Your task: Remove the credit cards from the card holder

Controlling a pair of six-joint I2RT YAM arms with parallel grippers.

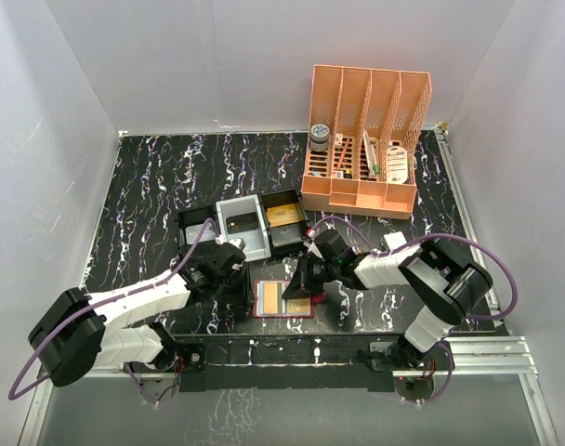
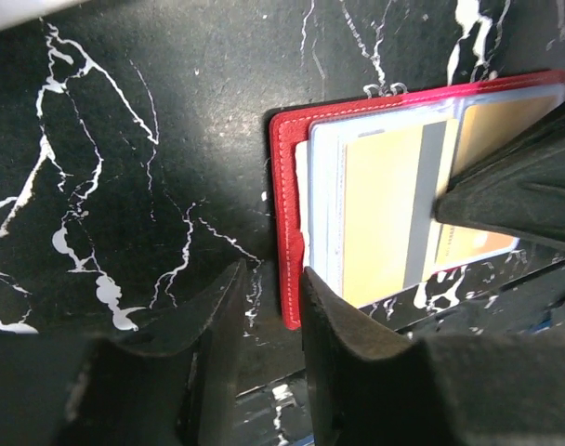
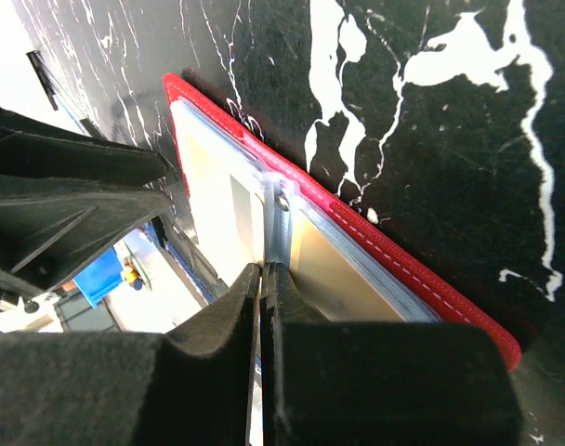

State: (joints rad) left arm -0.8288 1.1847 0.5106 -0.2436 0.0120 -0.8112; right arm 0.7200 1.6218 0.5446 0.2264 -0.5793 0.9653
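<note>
Left gripper point(image 2: 273, 279): jaws are standing a little apart with a narrow gap. The holder's red rim and table are showing between them, and nothing is being held. It is hovering low at the left edge of the holder point(image 2: 282, 186), with one finger point(image 2: 343, 325) sitting just beside the red rim near a corner.
Right gripper point(image 3: 264, 271): jaws are pressing fully together. The tips are resting on the open holder at its centre fold, against a clear sleeve point(image 3: 278, 223). It cannot be told whether a thin sheet is being pinched.
Holder: red, and lying open and flat near the table's front edge. It is sitting between the two grippers with its sleeve side facing up.
Cards point(image 2: 385, 214): all are sitting inside the holder's clear sleeves, and none is lying out on the table. A tan-orange one with a grey stripe is showing on the left page. Another tan one is showing on the right page, partly hidden under the right gripper.
Table point(image 1: 152, 186): black with white veining, and carrying everything listed.
Tray point(image 1: 241, 228): black with a grey insert, lying just beyond the grippers.
Rack point(image 1: 366, 139): orange and slotted, standing at the far right, well apart from the holder and holding small items.
</note>
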